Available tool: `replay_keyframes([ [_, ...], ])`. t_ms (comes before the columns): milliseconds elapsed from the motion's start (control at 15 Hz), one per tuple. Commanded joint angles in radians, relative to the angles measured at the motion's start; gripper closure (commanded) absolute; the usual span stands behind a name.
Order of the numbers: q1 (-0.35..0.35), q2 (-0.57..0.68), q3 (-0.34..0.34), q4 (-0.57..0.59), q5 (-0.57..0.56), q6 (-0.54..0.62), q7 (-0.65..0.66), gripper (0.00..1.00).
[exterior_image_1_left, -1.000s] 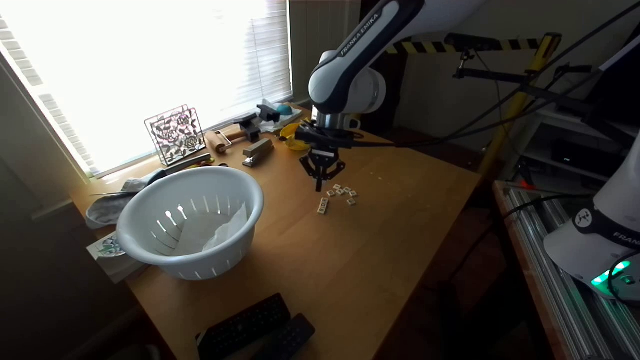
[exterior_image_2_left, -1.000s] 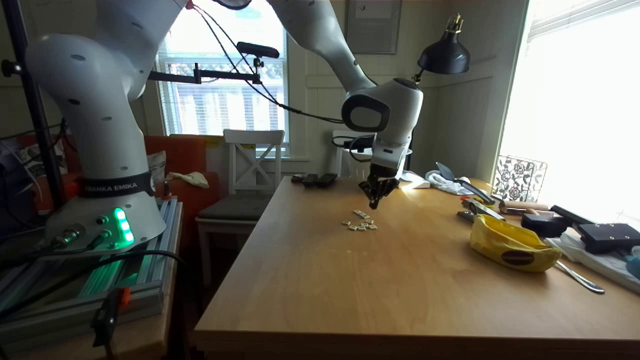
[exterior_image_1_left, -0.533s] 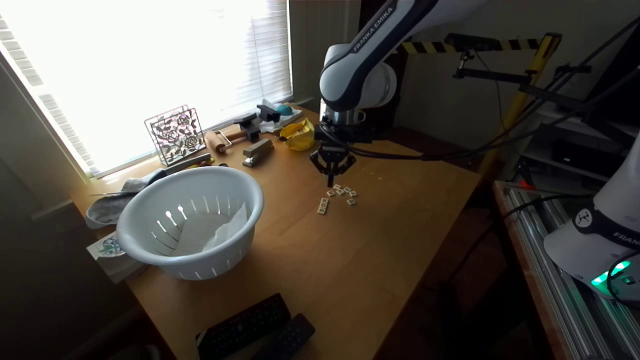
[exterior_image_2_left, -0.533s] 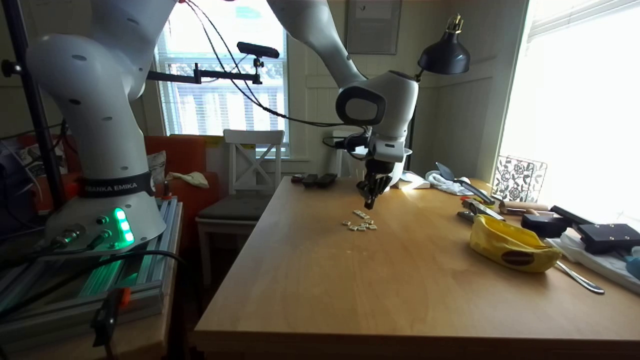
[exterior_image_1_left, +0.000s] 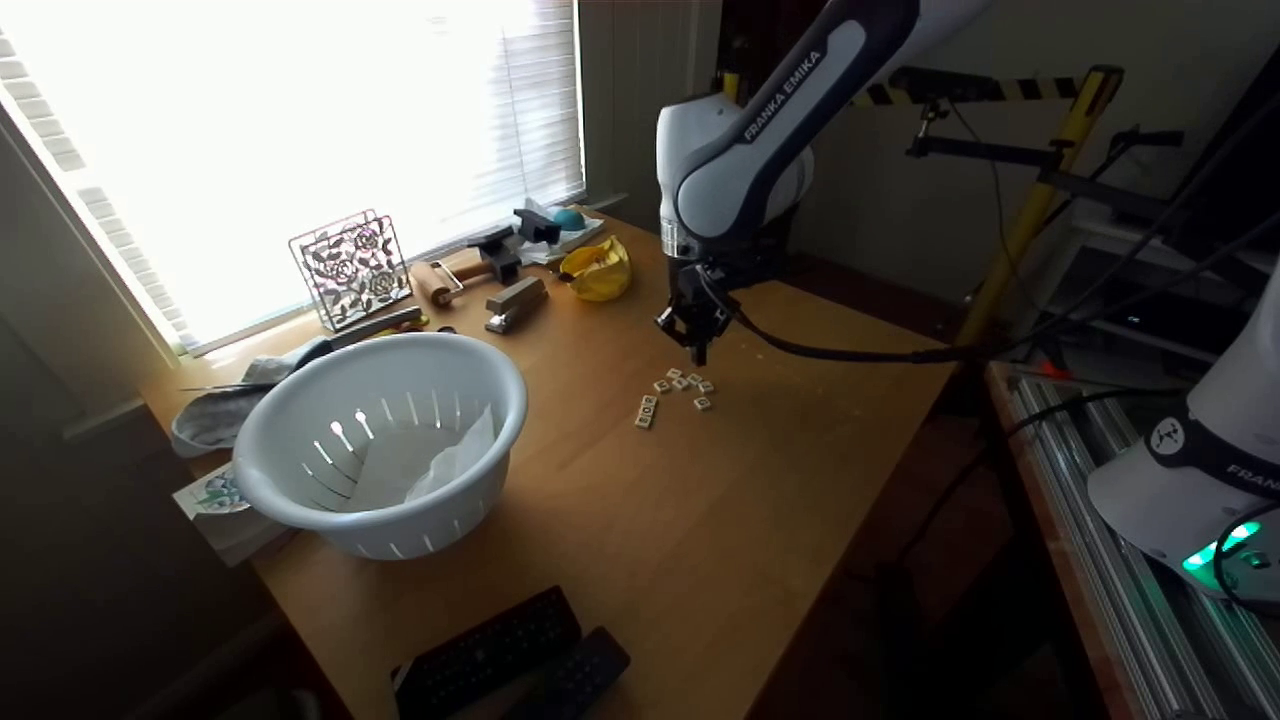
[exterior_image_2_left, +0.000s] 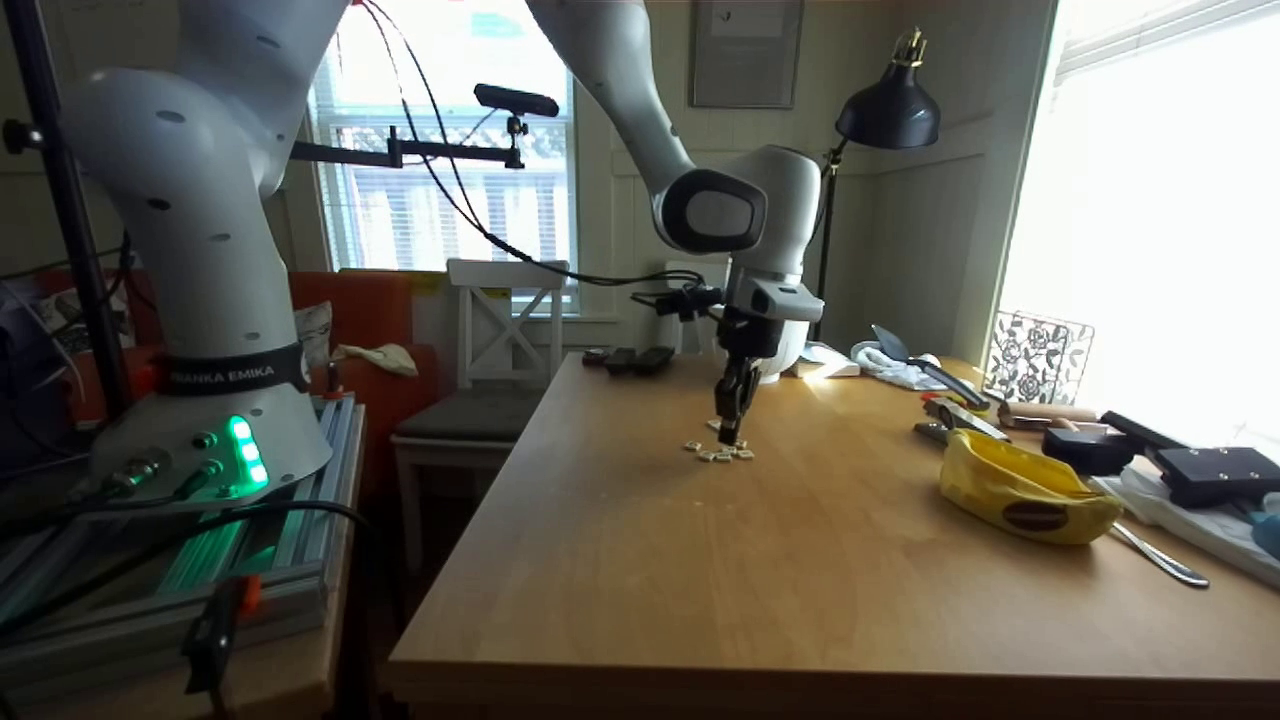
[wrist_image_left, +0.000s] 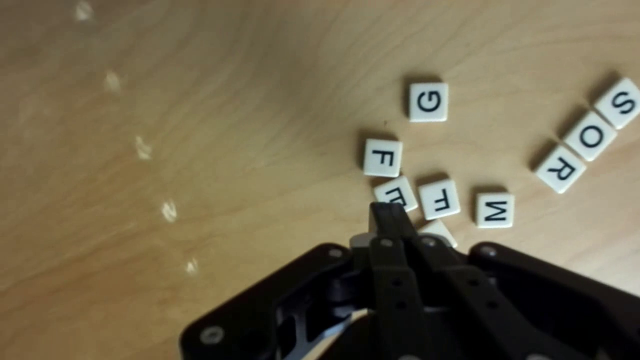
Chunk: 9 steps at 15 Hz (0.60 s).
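Observation:
My gripper (wrist_image_left: 392, 212) is shut, its fingertips pressed together and nothing visible between them. It points down over a scatter of small white letter tiles on the wooden table. In the wrist view the fingertips cover part of a tile that looks like an E (wrist_image_left: 397, 191); whether they touch it I cannot tell. Around it lie an F tile (wrist_image_left: 383, 159), a second F-like tile (wrist_image_left: 439, 200), a G tile (wrist_image_left: 429, 102) and an M tile (wrist_image_left: 495, 210). One tile (wrist_image_left: 440, 231) is half hidden by the gripper. S, O (wrist_image_left: 591, 136) and R sit in a slanted row.
A white colander (exterior_image_1_left: 470, 520) stands on the table, with black remotes (exterior_image_1_left: 490, 650) near it. Along the window side are a stapler (exterior_image_1_left: 515, 303), a floral metal holder (exterior_image_1_left: 352, 270) and a yellow banana-shaped pouch (exterior_image_2_left: 1025, 495). The table edge (exterior_image_2_left: 800, 665) shows in an exterior view.
The arm has moved a short way level over the table, so the fingertips are now right over the loose tiles. Its wrist has also turned. The tiles lie as before, and the gripper remains shut.

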Motion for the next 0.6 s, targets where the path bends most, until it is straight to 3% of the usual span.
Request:
replay_keyframes([
  [0, 0.009, 0.000, -0.010, -0.004, -0.016, 0.012, -0.025, 0.99],
  [533, 0.011, -0.006, -0.006, -0.019, -0.033, 0.042, -0.075, 1.00],
])
